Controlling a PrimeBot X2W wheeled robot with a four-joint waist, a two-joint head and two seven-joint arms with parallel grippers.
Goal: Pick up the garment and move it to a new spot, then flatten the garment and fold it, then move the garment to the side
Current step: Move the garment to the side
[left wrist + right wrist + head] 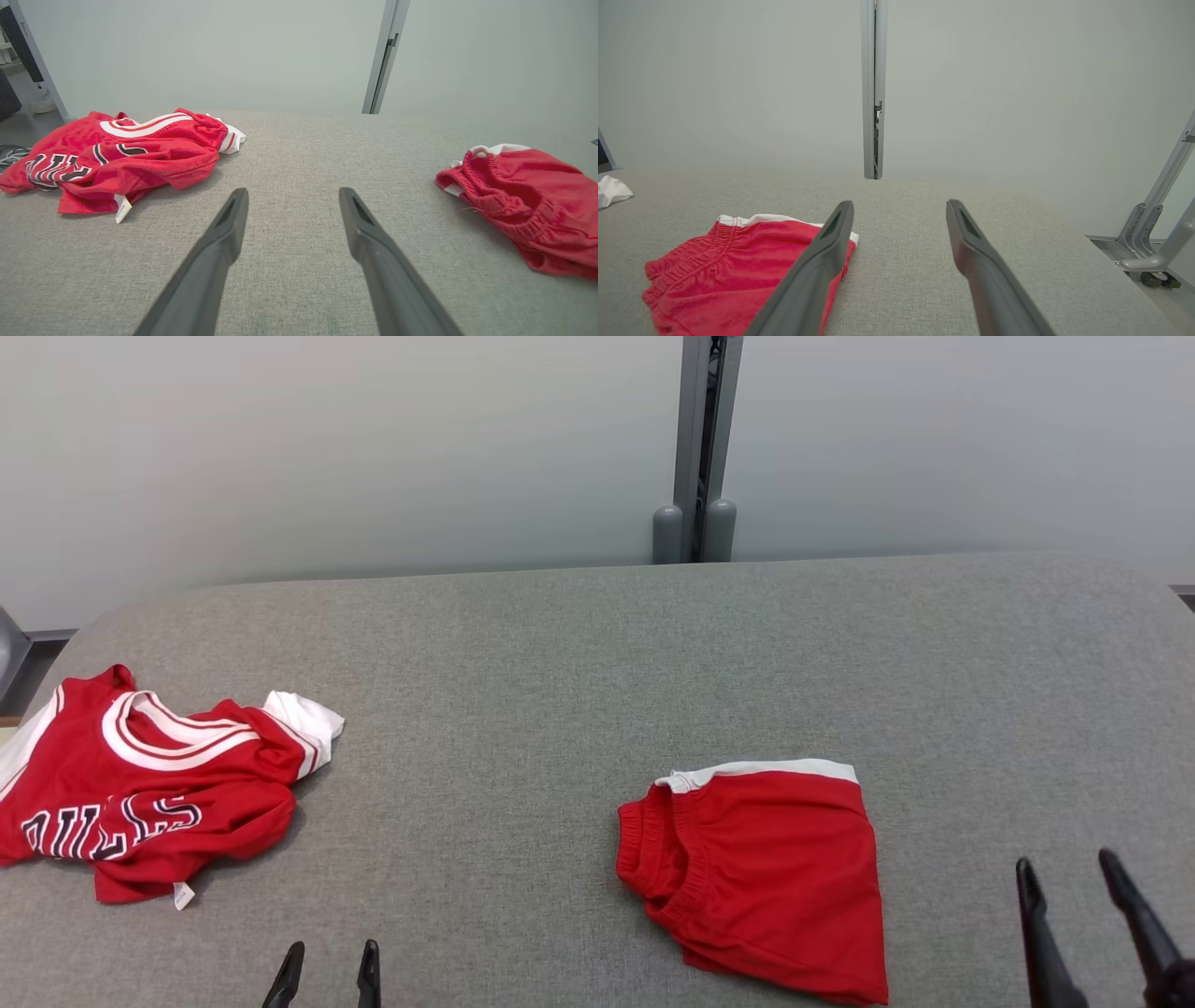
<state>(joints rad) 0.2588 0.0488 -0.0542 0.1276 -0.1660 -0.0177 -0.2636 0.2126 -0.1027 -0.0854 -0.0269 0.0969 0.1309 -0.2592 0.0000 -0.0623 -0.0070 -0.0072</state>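
The garment (149,784), a red jersey with white sleeves, striped neck trim and black lettering, lies crumpled at the left edge of the grey table (597,653). In the left wrist view the garment (126,149) sits ahead and to the left. My left gripper (329,959) stands open near the front edge, a little right of the garment, with nothing between its fingers (233,210). At the lower right my right gripper (1069,873) is open and empty, just right of the red shorts.
Folded red shorts with a white edge (761,877) lie right of centre, also seen as red shorts (738,266) and red shorts (528,196). A grey post (695,448) stands behind the table against the pale wall. A metal frame (1157,228) stands beyond the table's right edge.
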